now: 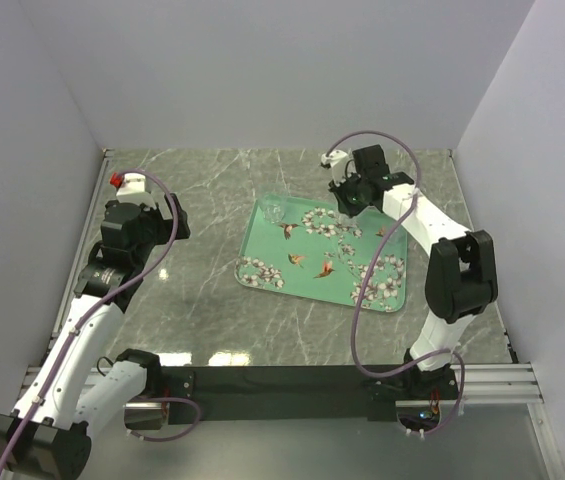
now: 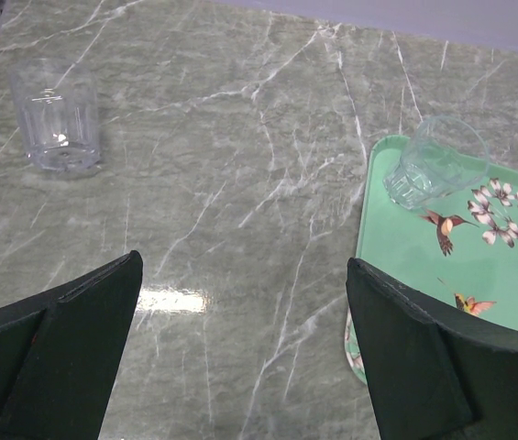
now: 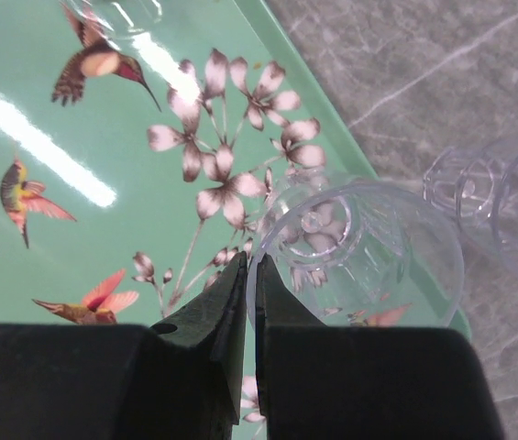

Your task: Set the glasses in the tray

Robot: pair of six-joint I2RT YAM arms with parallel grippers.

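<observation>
The mint-green tray (image 1: 245, 252) with birds and blossoms lies in the middle of the table. One clear glass (image 1: 275, 211) stands in its far left corner, also seen in the left wrist view (image 2: 433, 160). My right gripper (image 3: 251, 275) is shut on the rim of a second glass (image 3: 369, 247), held tilted over the tray's (image 3: 57, 137) far right edge. A third glass (image 3: 506, 197) stands on the marble just outside that edge. Another glass (image 2: 55, 115) stands on the table far to the left. My left gripper (image 2: 240, 348) hangs open over bare marble, left of the tray (image 2: 396, 247).
The table is grey-green marble, walled in by white panels on three sides. A metal rail runs along its left edge. The right arm (image 1: 457, 270) reaches over the tray's right side, with its cable looping across the tray's near right corner.
</observation>
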